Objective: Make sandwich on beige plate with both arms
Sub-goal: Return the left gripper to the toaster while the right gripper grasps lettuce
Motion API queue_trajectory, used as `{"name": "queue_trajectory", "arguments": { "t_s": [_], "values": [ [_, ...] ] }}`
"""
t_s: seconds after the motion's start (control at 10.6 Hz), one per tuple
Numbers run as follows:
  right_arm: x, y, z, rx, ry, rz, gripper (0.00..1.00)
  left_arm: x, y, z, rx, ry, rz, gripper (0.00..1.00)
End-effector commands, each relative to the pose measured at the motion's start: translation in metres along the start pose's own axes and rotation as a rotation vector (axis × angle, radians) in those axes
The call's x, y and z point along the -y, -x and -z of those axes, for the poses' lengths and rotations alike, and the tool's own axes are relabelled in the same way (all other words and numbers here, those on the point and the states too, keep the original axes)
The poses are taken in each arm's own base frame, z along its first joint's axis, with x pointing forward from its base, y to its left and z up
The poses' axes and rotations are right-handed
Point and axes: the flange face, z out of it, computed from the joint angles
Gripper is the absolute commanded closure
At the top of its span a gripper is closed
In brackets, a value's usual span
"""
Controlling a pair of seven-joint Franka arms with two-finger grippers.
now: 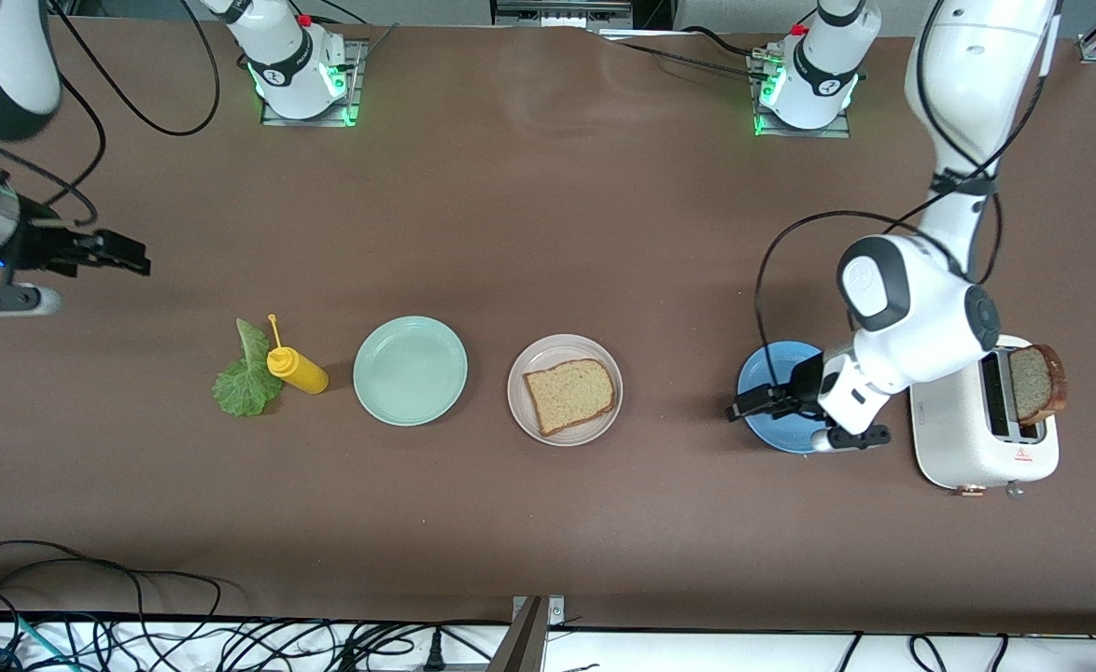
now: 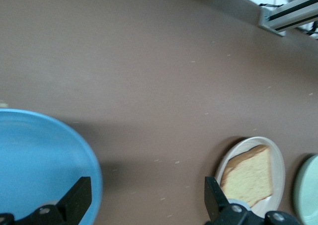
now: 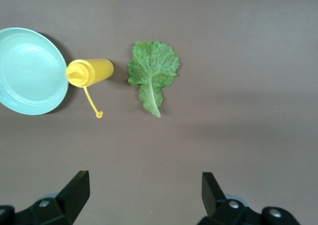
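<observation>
The beige plate (image 1: 565, 390) stands near the middle of the table (image 1: 548, 233), a little toward the edge nearest the front camera, and it already carries one slice of bread (image 1: 569, 395). The lettuce leaf (image 1: 245, 378) lies flat on the table toward the right arm's end, touching or just beside the yellow mustard bottle (image 1: 298, 369), with the mint green plate (image 1: 410, 371) between the bottle and the beige plate.

The next layer is probably the lettuce. The right gripper (image 1: 128, 254) hangs over bare table near that end, its jaws spread wide and empty. To do it well, it should come down on the side of the leaf away from the bottle, so the fingers do not knock it, and pinch the thick stem part, not the soft ruffled edge.

The left gripper (image 1: 755, 403) is also wide open and holds nothing, over the rim of the blue plate (image 1: 777, 401). The second slice (image 1: 1033, 383) stands in the toaster (image 1: 982, 420) near the left arm's end.
</observation>
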Motion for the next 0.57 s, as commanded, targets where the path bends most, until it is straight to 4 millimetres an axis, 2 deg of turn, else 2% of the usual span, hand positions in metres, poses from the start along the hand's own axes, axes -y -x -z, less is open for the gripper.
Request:
{"name": "queue_trajectory", "arguments": {
  "t_s": [0.0,0.09,0.28,0.38,0.47],
  "values": [
    [-0.004,-0.018,-0.059,-0.03,-0.007,-0.017,0.0,0.017,0.013,0.028,0.023,-0.08,-0.061,0.0],
    [-0.005,-0.025,-0.097,-0.063,-0.007,-0.021,0.0,0.027,0.012,0.037,0.034,-0.116,-0.076,0.0],
    [-0.005,-0.022,-0.163,-0.135,-0.002,-0.027,0.0,0.036,0.013,0.053,0.054,-0.185,-0.121,0.0],
    [-0.005,-0.027,-0.193,-0.138,0.0,-0.027,0.0,0.041,0.013,0.062,0.062,-0.218,-0.14,0.0],
    [-0.004,-0.029,-0.215,-0.11,0.0,-0.024,0.0,0.041,0.013,0.072,0.067,-0.246,-0.162,0.0]
  ]
}}
